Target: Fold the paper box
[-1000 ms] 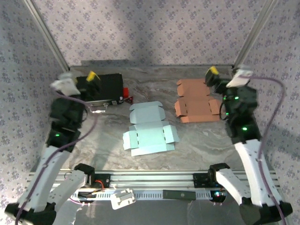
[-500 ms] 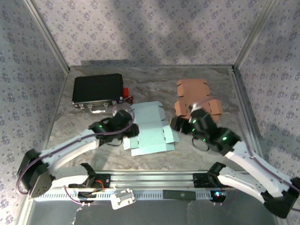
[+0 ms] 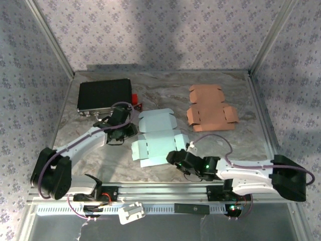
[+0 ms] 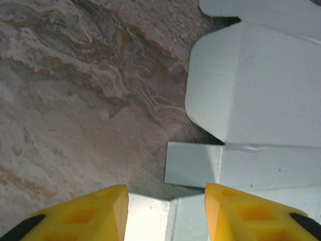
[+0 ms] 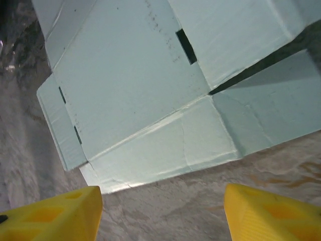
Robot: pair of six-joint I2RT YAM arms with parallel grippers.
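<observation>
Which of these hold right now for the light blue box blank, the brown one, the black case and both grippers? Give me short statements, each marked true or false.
1. The light blue box blank lies unfolded on the table. True.
2. The brown blank lies to the left of the blue one. False: it lies to its right, further back.
3. The right gripper is at the blue blank's near edge with its fingers apart. True.
4. The black case is stacked on the brown blank. False: it stands at the back left, well apart from it.
5. The left gripper is clamped shut on a flap. False: its fingers stand apart at the blank's left edge.
</observation>
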